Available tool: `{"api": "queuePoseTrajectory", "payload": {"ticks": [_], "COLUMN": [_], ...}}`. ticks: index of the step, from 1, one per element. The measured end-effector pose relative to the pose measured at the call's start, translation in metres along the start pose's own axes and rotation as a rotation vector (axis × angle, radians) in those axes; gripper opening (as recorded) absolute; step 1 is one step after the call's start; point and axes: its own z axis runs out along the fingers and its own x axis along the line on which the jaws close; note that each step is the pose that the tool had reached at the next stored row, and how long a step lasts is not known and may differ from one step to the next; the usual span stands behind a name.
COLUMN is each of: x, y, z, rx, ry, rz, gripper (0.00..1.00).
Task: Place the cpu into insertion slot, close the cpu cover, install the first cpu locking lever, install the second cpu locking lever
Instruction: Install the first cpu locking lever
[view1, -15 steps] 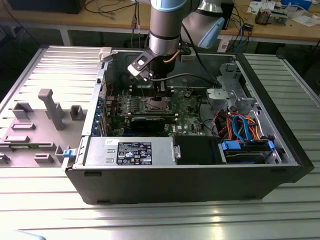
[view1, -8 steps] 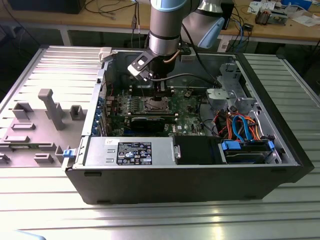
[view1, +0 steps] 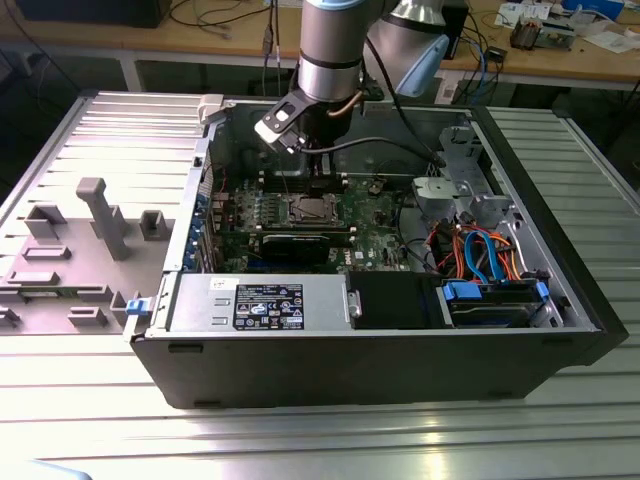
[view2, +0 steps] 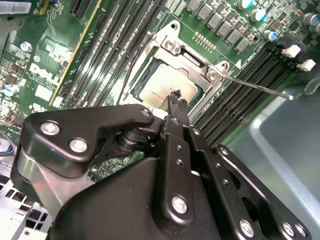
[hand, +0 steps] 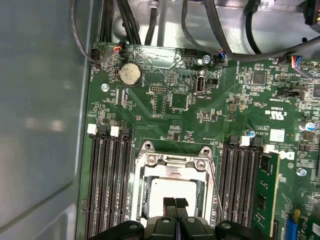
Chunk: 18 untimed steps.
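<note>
cpu (hand: 172, 186) is seated in the insertion slot (hand: 140, 210), and the cpu cover (hand: 172, 164) looks down. One locking lever (view2: 260, 86) sticks up unlatched. Gripper (hand: 175, 204) jaws are together, empty.

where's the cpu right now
In both wrist views the cpu sits in the socket on the green board, between the two banks of memory slots, right under the pincer.
</note>
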Motion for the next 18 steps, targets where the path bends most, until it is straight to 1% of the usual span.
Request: {"api": "queuePoseTrajectory", "payload": {"ticks": [1, 2, 4, 13, 18], "x": [0.0, -0.0001, -0.0001, -0.0002, -0.0002], "y": [-0.0002, -0.0004, -0.0005, -0.0007, -0.0008], "z": [-0.0086, -0.0151, -0.02, -0.0304, -0.0313], "rx": [0.0001, 0.0001, 0.0, 0.0, -0.0001], "ry": [0.0, -0.0001, 0.0003, 0.0004, 0.0005], "rz": [0.0, 0.0, 0.0, 0.0, -0.002], "gripper": [0.11, 0.11, 0.11, 0.11, 0.11]}}
